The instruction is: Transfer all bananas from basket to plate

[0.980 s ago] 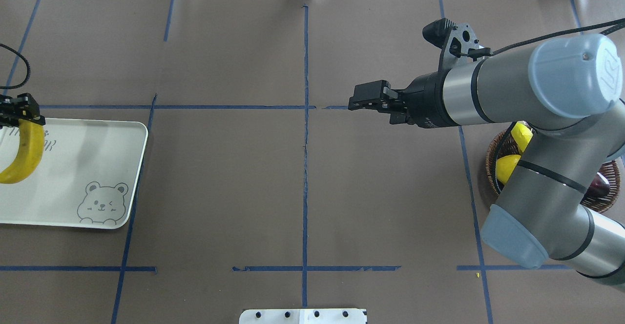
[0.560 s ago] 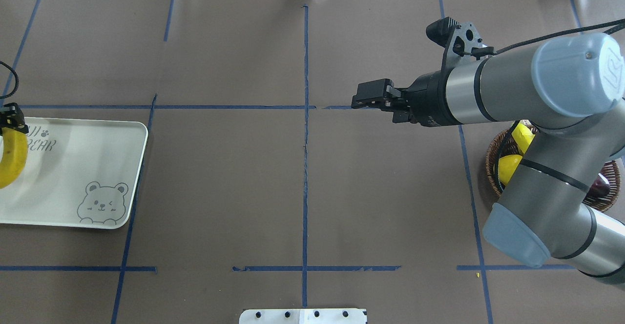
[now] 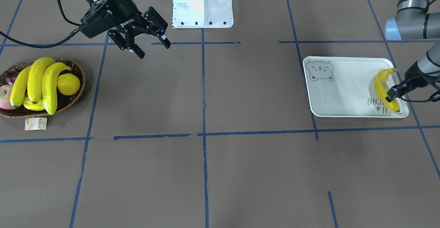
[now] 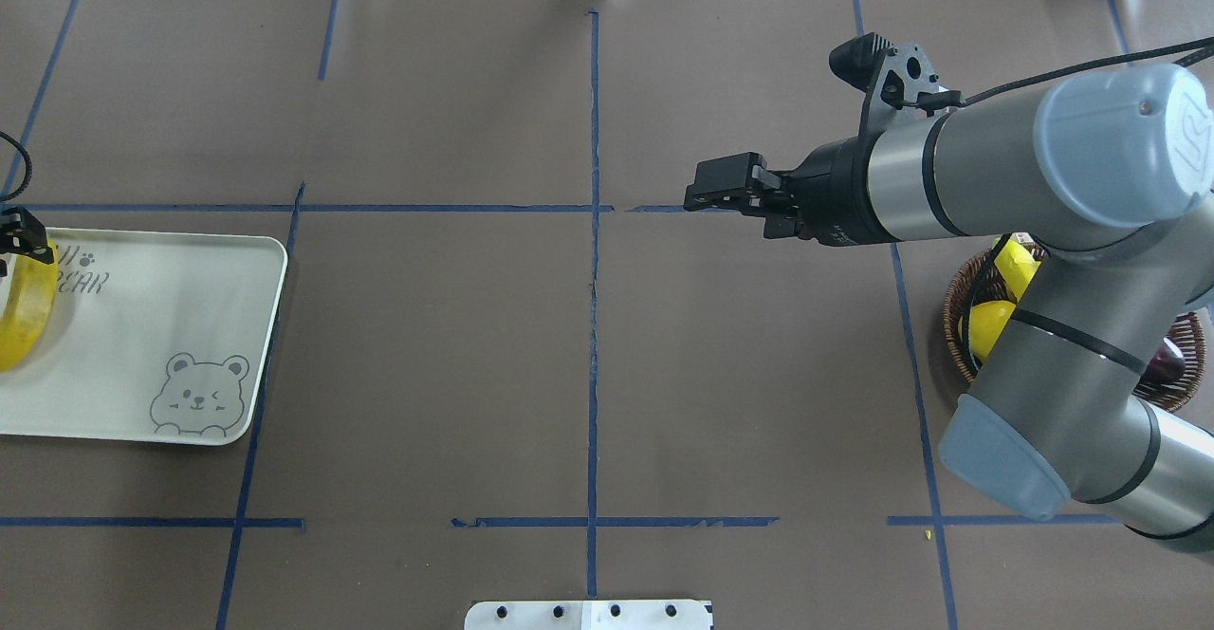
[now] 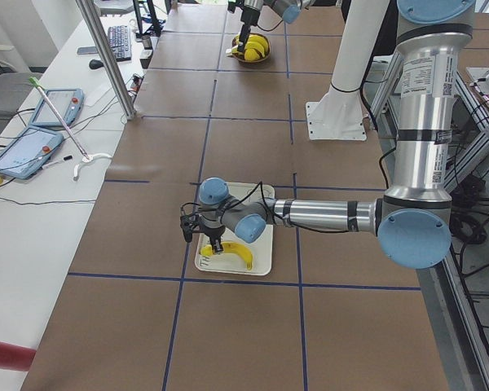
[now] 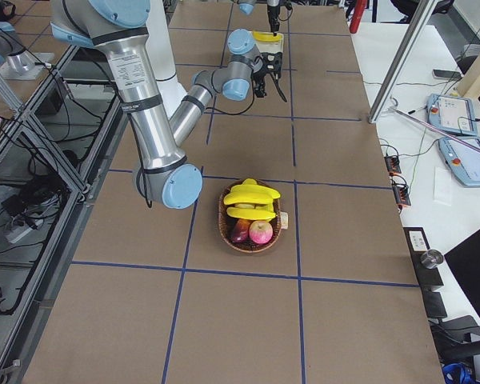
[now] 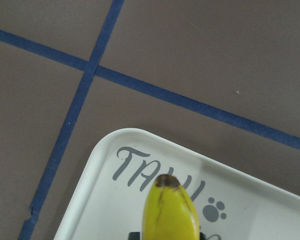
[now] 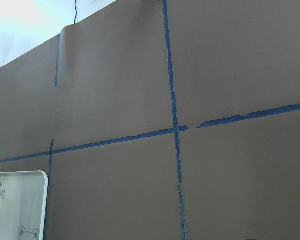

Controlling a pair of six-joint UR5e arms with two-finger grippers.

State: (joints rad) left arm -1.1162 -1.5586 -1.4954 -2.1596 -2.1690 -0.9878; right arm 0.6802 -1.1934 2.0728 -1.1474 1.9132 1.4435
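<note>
Here, left claw [image 3: 393, 95] releasing curved glossy banana [image 3: 380, 83] over rounded white plate [image 3: 343, 90], right claw [image 3: 152, 50] spread.

The table [image 4: 427, 374] is covered with brown paper and marked with blue tape lines [image 4: 593, 326]. Two tablets [image 5: 26, 151] and a keyboard [image 5: 118, 42] are laid on a white bench [image 5: 33, 220].

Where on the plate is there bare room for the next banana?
The plate is bare from the bear drawing across its middle. Its lettered end is crowded: the banana lies there with the left end effector on it.
</note>
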